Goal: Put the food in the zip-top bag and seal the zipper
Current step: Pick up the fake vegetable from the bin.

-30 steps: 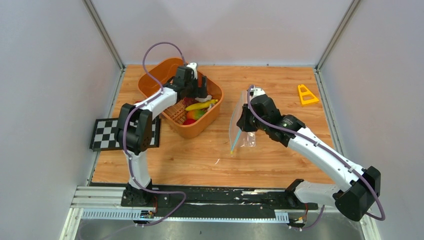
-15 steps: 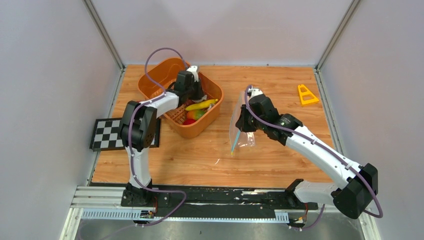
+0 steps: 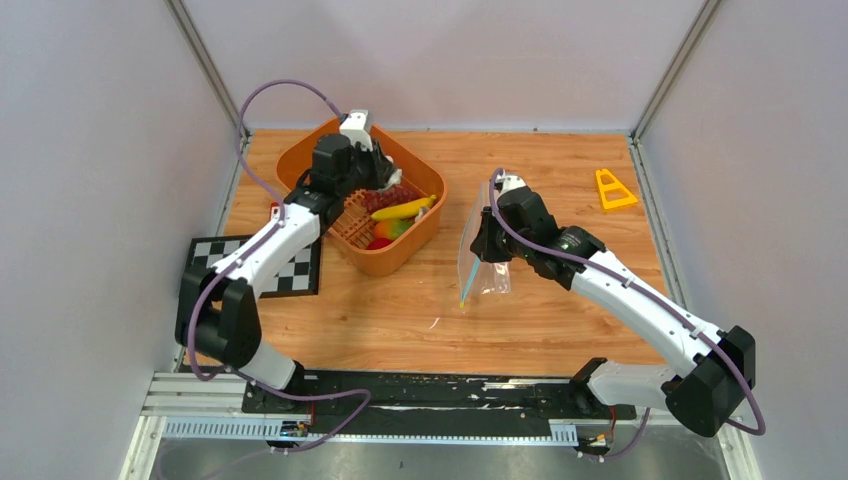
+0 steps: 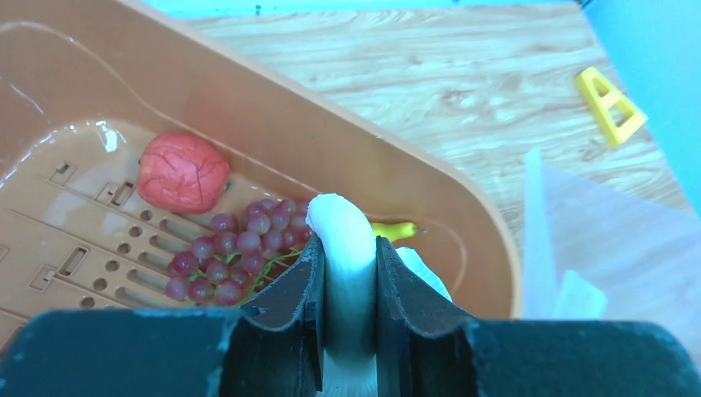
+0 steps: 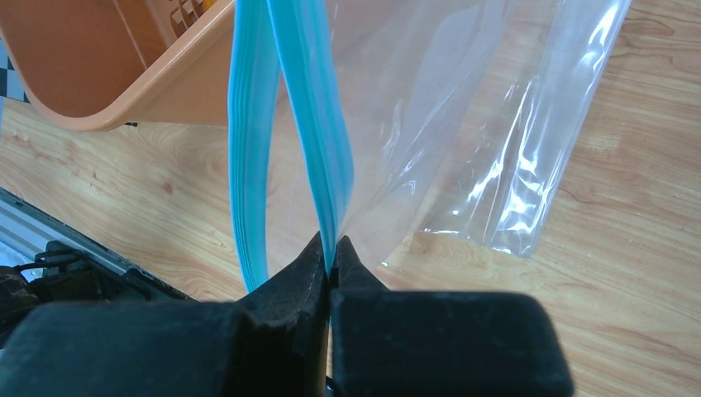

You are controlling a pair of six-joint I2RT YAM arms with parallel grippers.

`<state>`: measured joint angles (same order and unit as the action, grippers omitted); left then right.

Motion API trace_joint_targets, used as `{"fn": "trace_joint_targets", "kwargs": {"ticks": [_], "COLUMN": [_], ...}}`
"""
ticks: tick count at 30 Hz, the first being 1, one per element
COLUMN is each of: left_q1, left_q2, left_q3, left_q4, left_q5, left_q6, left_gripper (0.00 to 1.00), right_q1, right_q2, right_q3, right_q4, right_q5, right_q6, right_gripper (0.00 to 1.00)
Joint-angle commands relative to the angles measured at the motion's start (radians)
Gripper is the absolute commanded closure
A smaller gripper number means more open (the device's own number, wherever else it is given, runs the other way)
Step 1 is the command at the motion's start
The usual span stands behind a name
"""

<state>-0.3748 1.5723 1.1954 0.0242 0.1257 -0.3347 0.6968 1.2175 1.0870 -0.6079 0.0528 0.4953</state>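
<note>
the white garlic-like piece is clamped between the left jaws, over the orange basket that holds grapes and a red fruit. just right of the basket, the right jaws pinch tight on one lip of the teal zipper. the zip-top bag hangs over the worktop, mouth parted.
</note>
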Motion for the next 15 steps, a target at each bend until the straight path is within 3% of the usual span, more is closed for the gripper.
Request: {"fn": "trace_joint_targets", "kwargs": {"ticks": [1,6,10,15], "left_q1": [-0.002,-0.048,-0.215,-0.350], "left_q2": [-0.113,-0.259,-0.382,-0.436], "left_q3": [-0.053,-0.137,-0.161,-0.255], "left_q4": [0.019,0.111,0.102,0.241], "left_q5": [0.044,0.274,0.294,0.310], "left_q6": [-0.027,-0.121,-0.077,-0.110], "left_gripper": [0.87,0.90,0.90,0.90], "right_q1": [-0.005,-0.006,-0.012,-0.019], "right_q2": [-0.023,0.002,0.025,0.027], "right_q3": [0.037,0.060,0.082,0.098], "right_q4": [0.041,0.034,0.046,0.074], "right_q5": [0.028,0.054,0.061,0.015], "right_q6": [-0.002,0.017,0.035,0.046], "right_gripper": [1.00,1.00,1.00,1.00]}}
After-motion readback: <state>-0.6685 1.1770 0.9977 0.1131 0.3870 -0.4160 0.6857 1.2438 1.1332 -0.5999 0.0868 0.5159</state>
